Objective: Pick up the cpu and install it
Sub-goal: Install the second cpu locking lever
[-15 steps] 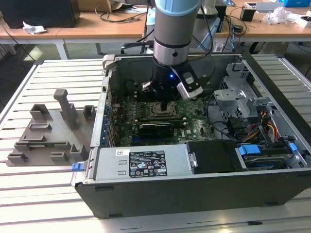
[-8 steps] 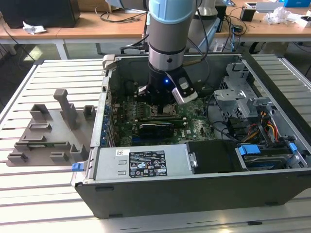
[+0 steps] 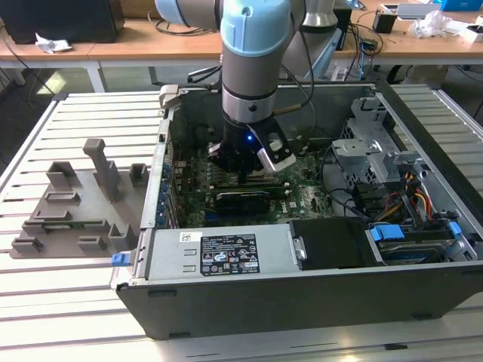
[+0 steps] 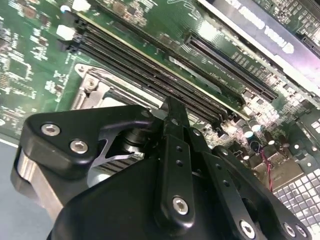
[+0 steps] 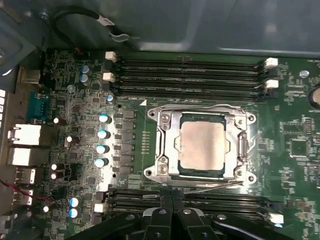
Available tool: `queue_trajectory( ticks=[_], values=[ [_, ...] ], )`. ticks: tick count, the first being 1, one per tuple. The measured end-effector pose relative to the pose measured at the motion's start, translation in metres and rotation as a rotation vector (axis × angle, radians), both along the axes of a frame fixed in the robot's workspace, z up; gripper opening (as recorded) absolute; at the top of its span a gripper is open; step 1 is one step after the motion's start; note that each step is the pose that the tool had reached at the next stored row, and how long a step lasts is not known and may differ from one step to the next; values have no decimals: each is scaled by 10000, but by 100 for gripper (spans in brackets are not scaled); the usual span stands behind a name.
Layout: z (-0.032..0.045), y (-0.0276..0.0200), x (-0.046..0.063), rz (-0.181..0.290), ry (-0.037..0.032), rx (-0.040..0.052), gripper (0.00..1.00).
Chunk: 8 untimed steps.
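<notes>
cpu (image 5: pixel 202 146): seated flat inside the socket frame (image 5: pixel 165 145) on the motherboard (image 5: pixel 300 150); its silver-grey top faces up, with a thin dark rim showing on all four sides. Nothing touches it in the first wrist view.
Socket frame: metal, screwed at its corners, lying between two banks of memory slots (image 5: pixel 190 70).
End effector (image 5: pixel 172 207): fingers brought together with no gap and nothing between them in both wrist views (image 4: pixel 172 112); it hangs just beside the socket frame, over the nearer bank of slots.
Arm (image 3: pixel 253 68): reaches straight down into the open computer case (image 3: pixel 302 302) in the exterior view, with a blue light lit at the wrist.
Labels and writing: a white and black sticker sits on the power supply cover (image 3: pixel 219 253); its print is too small to read. White lettering on a dark card (image 4: pixel 260 27) in the second wrist view is not legible.
Edges and room: the case walls rise on all sides of the motherboard; a drive cage (image 3: pixel 370 143) and cable bundle stand toward the exterior view's right, well apart from the socket.
Tray (image 3: pixel 75 204): grey, with upright blocks, on the slatted table (image 3: pixel 60 302) at the exterior view's left, outside the case.
</notes>
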<state>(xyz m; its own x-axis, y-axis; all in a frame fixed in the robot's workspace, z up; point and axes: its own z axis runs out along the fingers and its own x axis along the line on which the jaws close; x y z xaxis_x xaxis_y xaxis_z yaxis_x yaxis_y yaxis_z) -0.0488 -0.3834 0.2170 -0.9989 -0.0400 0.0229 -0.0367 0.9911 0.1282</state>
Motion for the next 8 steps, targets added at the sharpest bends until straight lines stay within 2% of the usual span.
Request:
queue_trajectory(
  ticks=[4, 8],
  values=[
    [-60, 1, -116, -1, -1, 62, 11],
    [-112, -1, -132, 0, 2, 105, 11]
  ],
)
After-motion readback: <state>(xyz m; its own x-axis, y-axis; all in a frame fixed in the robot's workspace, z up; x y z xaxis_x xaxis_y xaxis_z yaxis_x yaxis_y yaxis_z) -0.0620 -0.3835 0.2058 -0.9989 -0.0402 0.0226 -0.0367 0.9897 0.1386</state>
